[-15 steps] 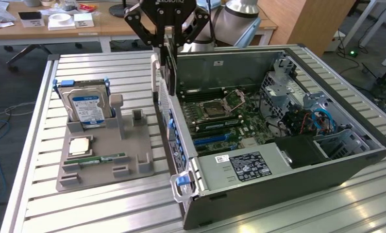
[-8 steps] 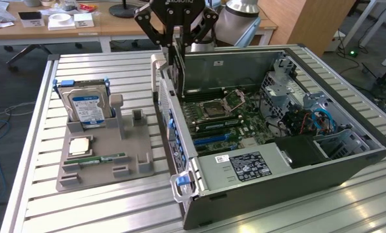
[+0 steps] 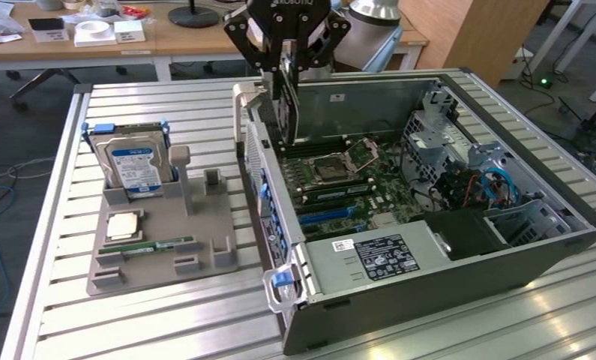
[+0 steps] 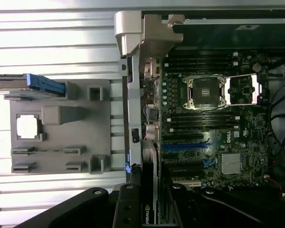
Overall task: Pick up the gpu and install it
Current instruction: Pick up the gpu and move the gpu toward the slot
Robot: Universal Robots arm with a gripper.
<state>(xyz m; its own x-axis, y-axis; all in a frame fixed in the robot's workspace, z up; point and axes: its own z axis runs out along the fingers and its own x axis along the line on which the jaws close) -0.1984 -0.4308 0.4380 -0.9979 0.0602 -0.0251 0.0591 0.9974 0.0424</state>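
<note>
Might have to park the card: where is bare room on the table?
Bare table lies between the grey tray and the near edge, beside the computer case, and beyond the hard drive to the far edge. Crowded: the tray end with hard drive, CPU and RAM stick, and the case interior below the gripper holding the gpu.

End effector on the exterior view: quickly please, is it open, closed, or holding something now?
End effector: closed on the thin, flat, dark circuit card (gpu), held upright over the open grey metal computer case.
</note>
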